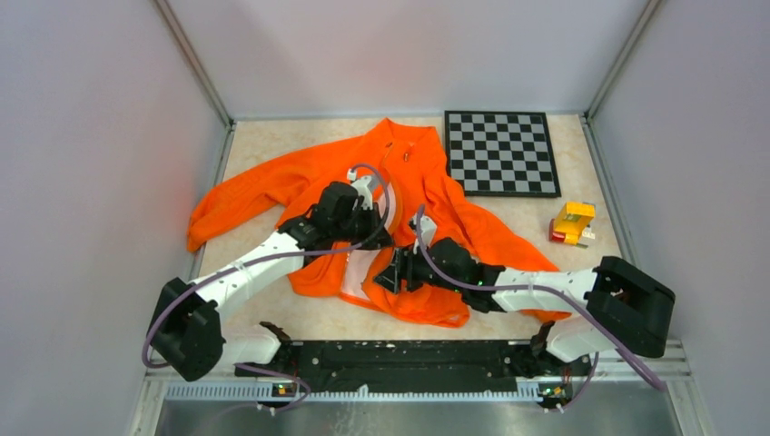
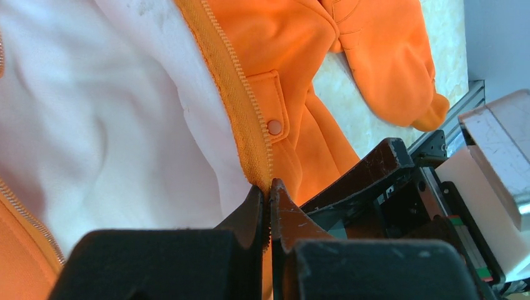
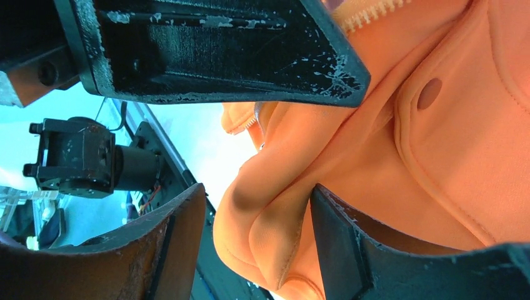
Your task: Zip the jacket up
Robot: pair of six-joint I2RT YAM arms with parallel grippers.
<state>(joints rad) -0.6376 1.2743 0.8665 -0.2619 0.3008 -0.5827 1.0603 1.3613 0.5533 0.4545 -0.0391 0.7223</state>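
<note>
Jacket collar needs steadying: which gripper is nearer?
Left. The left gripper pinches the zipper edge below the collar; the right gripper, open around a fabric fold, is farther down.

The left fingers [image 2: 284,219], pinched together on the zipper edge of the jacket [image 1: 427,177], have the right fingers [image 3: 165,247] just beside them, so neither pair has room to swing toward the other. A fold of orange cloth fills much of the gap between the spread right fingers, and open space remains only along one finger. Beyond both pairs the chessboard [image 1: 501,153] takes the far right corner. A yellow toy block [image 1: 572,223] stands right of the right fingers, well apart. Bare counter [image 1: 272,138] lies beyond the sleeve, and a strip runs between the hem and the front rail [image 1: 409,354] behind the fingers. Walls [image 1: 91,182] close three sides.
</note>
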